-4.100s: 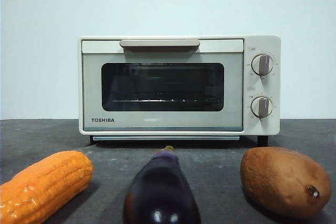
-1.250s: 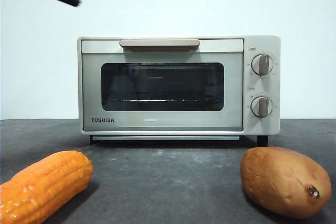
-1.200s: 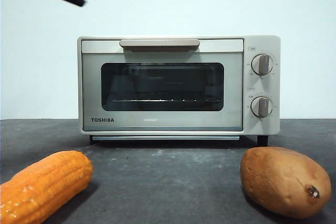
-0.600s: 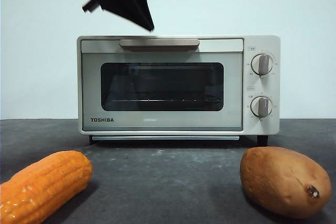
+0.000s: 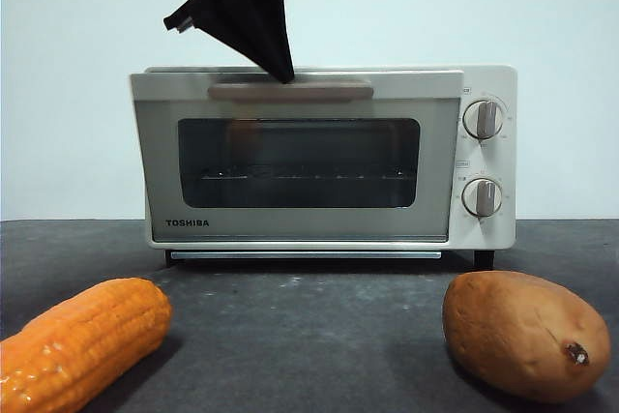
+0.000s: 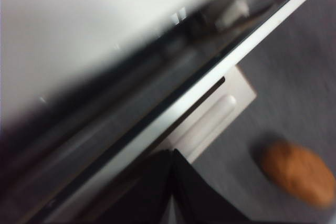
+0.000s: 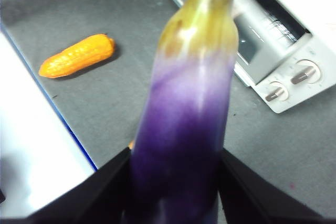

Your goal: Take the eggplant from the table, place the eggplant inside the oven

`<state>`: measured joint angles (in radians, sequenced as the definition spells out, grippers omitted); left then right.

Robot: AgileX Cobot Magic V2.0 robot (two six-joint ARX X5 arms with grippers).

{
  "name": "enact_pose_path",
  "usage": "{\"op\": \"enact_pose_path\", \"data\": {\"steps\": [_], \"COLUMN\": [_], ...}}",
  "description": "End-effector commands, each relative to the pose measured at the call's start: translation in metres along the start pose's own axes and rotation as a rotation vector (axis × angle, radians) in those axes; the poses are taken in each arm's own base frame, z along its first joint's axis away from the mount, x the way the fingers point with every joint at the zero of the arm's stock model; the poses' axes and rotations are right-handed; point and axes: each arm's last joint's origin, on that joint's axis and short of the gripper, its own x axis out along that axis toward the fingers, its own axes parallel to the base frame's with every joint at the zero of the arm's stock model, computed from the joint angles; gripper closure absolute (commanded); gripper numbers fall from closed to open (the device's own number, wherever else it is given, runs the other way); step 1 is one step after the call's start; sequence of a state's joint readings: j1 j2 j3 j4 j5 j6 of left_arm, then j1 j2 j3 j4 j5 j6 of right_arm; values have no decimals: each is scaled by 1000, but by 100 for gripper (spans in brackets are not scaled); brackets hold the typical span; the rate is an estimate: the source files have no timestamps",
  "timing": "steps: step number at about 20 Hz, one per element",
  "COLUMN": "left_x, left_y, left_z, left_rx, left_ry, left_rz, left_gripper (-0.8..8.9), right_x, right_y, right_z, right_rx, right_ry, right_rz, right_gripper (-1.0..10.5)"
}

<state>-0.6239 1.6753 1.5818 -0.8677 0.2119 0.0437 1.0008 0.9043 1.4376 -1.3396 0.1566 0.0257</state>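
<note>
eggplant (image 7: 184, 124): off the tabletop (image 5: 309, 326), clamped between the right end effector's (image 7: 173, 192) jaws, stem end pointing out, held up high so it's ready to go in once there's room.

oven (image 5: 319, 157): door tipped just slightly out at the top, not open enough yet.

left end effector (image 5: 280, 70): jaws pinched together, tip hooked at the door handle (image 5: 290, 91), looks like it's there to pull the door down.

corn cob (image 5: 82, 340), sweet potato (image 5: 527, 336): lying out front, not involved.

The right hand (image 7: 173, 192) has the eggplant (image 7: 186, 114) clamped between its two black jaws, stem end (yellow-green, blurred) pointing away from the camera. Down on the grey worktop (image 7: 126, 98), the corn cob (image 7: 77, 55) lies well apart from the oven (image 7: 278, 56), two knobs showing.
</note>
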Motion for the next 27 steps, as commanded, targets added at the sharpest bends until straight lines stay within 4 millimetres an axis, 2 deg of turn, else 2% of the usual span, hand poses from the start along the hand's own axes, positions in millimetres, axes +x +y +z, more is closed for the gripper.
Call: {"op": "enact_pose_path", "data": {"steps": [1, 6, 12, 17, 20, 22, 24, 27], "left_x": [15, 3, -13, -41, -60, -69, -74, -77], "left_y": [-8, -27, -27, -21, -7, 3, 14, 27], "left_z": [-8, -14, -15, -25, -49, -73, -100, -141], "left_rx": [24, 59, 62, 27, -43, -103, -171, -264], "left_ry": [110, 143, 93, -44, -145, -200, -243, -297], "left_rz": [-4, -31, 3, 94, 132, 165, 202, 263], "left_gripper": [809, 809, 809, 809, 809, 809, 809, 810], "right_x": [-2, 10, 29, 50, 66, 80, 98, 137], "right_y": [1, 3, 7, 10, 13, 16, 19, 26], "right_z": [2, 11, 21, 35, 45, 53, 61, 76], "right_rx": [-10, -17, -64, -106, -149, -190, -230, -303], "right_ry": [12, 28, 87, 95, 94, 101, 109, 117], "right_rz": [5, 5, 5, 7, 9, 11, 13, 17], "right_gripper": [775, 775, 775, 775, 775, 775, 775, 775]}}
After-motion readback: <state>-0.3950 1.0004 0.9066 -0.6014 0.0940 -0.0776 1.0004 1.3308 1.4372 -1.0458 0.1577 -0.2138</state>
